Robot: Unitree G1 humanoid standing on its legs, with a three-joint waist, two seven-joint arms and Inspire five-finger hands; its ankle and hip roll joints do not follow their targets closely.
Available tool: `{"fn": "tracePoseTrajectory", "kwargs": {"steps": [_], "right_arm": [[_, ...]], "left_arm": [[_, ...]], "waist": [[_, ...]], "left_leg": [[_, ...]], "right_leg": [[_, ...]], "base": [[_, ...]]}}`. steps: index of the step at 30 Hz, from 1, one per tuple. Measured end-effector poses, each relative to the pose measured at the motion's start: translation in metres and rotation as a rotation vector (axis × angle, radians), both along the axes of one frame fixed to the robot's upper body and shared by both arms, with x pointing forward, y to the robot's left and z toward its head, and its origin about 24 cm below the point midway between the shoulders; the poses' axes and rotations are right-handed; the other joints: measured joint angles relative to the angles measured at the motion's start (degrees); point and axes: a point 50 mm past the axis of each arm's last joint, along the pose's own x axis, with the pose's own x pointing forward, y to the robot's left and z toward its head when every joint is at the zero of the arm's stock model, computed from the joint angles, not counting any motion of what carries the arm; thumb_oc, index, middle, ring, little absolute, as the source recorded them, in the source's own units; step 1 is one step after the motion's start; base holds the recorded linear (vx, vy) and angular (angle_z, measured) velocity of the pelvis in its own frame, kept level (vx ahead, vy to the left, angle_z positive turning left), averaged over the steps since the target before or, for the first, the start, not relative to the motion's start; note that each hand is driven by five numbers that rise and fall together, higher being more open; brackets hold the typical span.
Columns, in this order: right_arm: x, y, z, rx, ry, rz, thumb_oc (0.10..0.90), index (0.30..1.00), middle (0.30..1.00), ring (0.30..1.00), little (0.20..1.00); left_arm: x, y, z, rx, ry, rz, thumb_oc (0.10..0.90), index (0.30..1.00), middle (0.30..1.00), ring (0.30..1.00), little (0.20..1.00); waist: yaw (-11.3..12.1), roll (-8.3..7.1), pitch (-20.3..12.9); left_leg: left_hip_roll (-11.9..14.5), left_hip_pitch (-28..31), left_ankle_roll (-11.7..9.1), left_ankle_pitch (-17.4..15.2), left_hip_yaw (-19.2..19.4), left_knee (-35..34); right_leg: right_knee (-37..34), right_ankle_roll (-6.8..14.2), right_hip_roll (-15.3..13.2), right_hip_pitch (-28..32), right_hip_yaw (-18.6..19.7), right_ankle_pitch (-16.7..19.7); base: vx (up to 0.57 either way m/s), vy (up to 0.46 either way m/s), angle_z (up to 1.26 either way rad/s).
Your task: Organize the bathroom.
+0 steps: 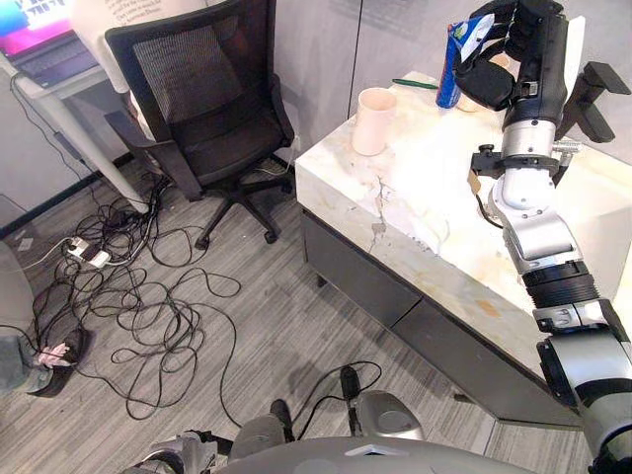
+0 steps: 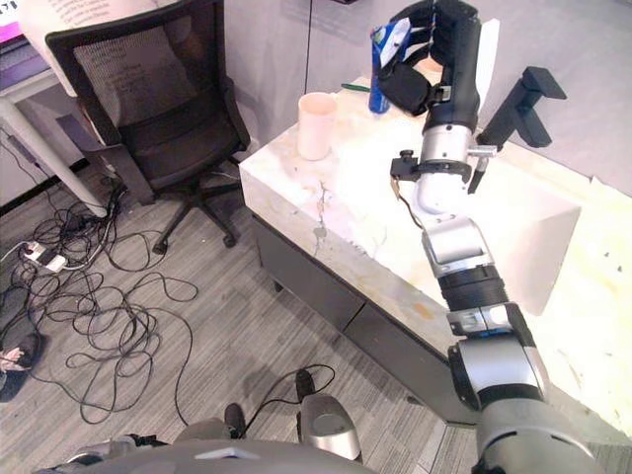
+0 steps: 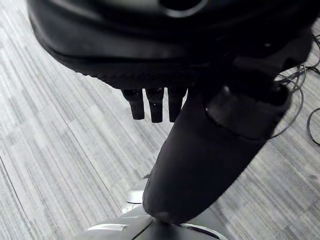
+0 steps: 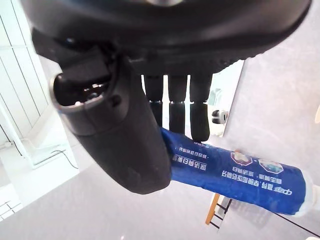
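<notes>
Right wrist view shows the right hand [image 4: 150, 125] pinching a blue toothpaste tube [image 4: 235, 175] between thumb and curled fingers, near its crimped end, with the capped end sticking out free. From the head, the tube is lifted above the far edge of the marble counter [image 1: 415, 207], and the pale cup [image 1: 374, 120] stands upright near the counter's far left corner. The step in hand is probably dropping the tube into that cup, so the hand should carry it over the rim, tip the cap downward and release only when the tube is inside. Left hand [image 3: 155, 102] hangs over the floor, fingers relaxed, empty. The tube looks soft, glossy, printed white and red.
</notes>
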Motion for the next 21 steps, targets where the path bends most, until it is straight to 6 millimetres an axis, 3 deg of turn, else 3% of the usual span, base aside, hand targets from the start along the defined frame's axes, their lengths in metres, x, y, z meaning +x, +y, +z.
{"fn": "tracePoseTrajectory", "kwargs": {"steps": [3,4,7,12,18,20,21], "right_arm": [[0.001,0.004,-0.002,0.0,0.002,0.015,0.4,0.3,0.3,0.3,0.3],[0.002,0.002,-0.008,0.0,0.022,0.007,0.4,0.3,0.3,0.3,0.3],[0.002,0.004,-0.013,0.005,0.035,0.005,0.4,0.3,0.3,0.3,0.3],[-0.005,0.023,-0.009,0.023,-0.03,0.049,0.4,0.3,0.3,0.3,0.3],[-0.005,0.029,-0.012,-0.006,-0.012,0.076,0.4,0.3,0.3,0.3,0.3],[-0.005,0.026,-0.009,0.009,-0.02,0.069,0.4,0.3,0.3,0.3,0.3],[-0.005,0.023,-0.008,0.014,-0.022,0.058,0.4,0.3,0.3,0.3,0.3]], "left_arm": [[0.008,0.0,0.001,0.004,-0.021,-0.031,0.8,0.9,0.9,0.9,0.9],[0.011,-0.003,0.001,-0.002,-0.042,-0.037,0.8,0.9,0.9,0.9,0.9],[0.008,-0.005,0.0,-0.011,-0.038,-0.026,0.8,0.9,0.9,0.9,0.9],[0.027,0.001,0.006,0.015,-0.102,-0.04,0.8,0.9,0.9,0.9,0.9],[0.026,0.005,0.006,0.03,-0.116,0.01,0.8,0.9,0.9,0.9,0.9],[0.027,0.004,0.006,0.025,-0.109,0.009,0.8,0.9,0.9,0.9,0.9],[0.028,0.006,0.007,0.029,-0.117,0.001,0.8,0.9,0.9,0.9,0.9]], "waist": [[0.1,0.12,0.5],[-0.5,1.23,1.2],[-0.9,1.04,1.5],[-0.9,-0.64,5.3],[-1.0,-1.58,6.9],[-1.5,-0.25,7.6],[-0.7,-0.46,7.5]], "left_leg": [[-0.7,-2.6,0.2,0.3,1.1,2.2],[-0.1,-4.0,0.5,-0.8,1.3,3.5],[-1.1,-2.8,1.3,-0.1,1.4,1.7],[-1.9,-5.0,1.6,-0.4,2.9,4.5],[-1.7,-5.1,2.0,-1.9,4.1,6.1],[1.1,-7.4,-1.1,-2.5,2.9,13.5],[2.0,-9.5,-3.2,-3.8,1.8,19.9]], "right_leg": [[0.0,-0.7,-0.6,-2.2,-0.7,1.0],[0.2,-0.1,-0.7,-2.1,-1.3,0.6],[0.3,0.1,-1.4,-1.8,-1.3,0.3],[2.5,1.4,-2.2,-4.7,0.3,0.7],[2.1,2.1,-2.4,-4.4,1.5,1.1],[7.6,-1.5,1.0,-4.0,1.4,-3.3],[18.0,-4.3,2.9,-6.2,-0.2,-9.9]], "base": [[-0.13,0.124,0.09],[0.0,0.058,0.19],[-0.06,0.007,0.09],[-0.11,-0.018,-0.12],[0.1,-0.113,-0.12],[0.07,-0.051,0.28],[0.12,-0.007,0.68]]}}
